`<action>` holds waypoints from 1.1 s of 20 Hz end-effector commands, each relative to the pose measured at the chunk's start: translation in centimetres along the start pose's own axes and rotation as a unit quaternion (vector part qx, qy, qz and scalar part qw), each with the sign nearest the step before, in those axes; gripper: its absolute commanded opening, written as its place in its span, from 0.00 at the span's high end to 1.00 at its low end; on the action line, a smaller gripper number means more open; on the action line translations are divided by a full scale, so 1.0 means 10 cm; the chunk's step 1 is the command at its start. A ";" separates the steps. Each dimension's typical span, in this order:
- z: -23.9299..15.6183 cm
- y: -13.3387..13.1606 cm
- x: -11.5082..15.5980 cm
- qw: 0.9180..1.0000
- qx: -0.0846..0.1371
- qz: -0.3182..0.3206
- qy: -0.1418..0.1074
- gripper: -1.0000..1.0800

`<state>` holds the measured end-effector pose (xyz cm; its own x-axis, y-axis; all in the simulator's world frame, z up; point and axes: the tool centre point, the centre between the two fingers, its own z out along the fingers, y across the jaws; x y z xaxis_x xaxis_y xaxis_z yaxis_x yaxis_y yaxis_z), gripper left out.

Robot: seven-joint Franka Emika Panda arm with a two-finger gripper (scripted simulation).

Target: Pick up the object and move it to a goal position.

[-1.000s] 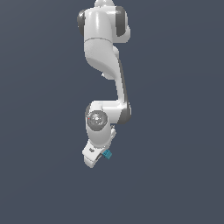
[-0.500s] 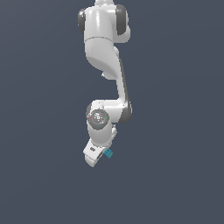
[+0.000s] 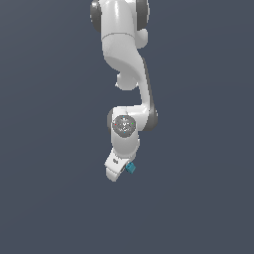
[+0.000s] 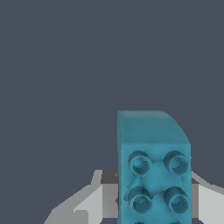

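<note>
The object (image 4: 154, 170) is a teal-blue block with round studs on one face; it fills much of the wrist view, sitting between grey finger parts (image 4: 87, 205). In the exterior view the object (image 3: 131, 168) shows as a tiny teal speck at the white gripper (image 3: 124, 171), which hangs at the low end of the arm and is shut on it. The fingertips themselves are mostly hidden by the hand and the block.
The white arm (image 3: 130, 74) reaches down from the top of the exterior view. Around it is a plain dark grey-blue background (image 3: 49, 149) with no other objects showing.
The arm and gripper have shifted slightly toward the exterior view's right and a little upward, carrying the teal block along in the same grip.
</note>
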<state>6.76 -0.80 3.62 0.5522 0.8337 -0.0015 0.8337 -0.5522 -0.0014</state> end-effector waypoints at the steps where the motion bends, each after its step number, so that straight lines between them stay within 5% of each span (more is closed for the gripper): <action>1: -0.07 -0.17 0.08 1.000 -0.001 -0.001 0.000 1.00; 13: -0.40 -1.14 0.51 1.000 -0.001 -0.001 0.000 1.00; 22: -0.52 -1.47 0.69 1.000 -0.001 -0.001 0.001 1.00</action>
<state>-1.53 12.79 8.64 0.5496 0.8354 -0.0007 0.8354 -0.5496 -0.0004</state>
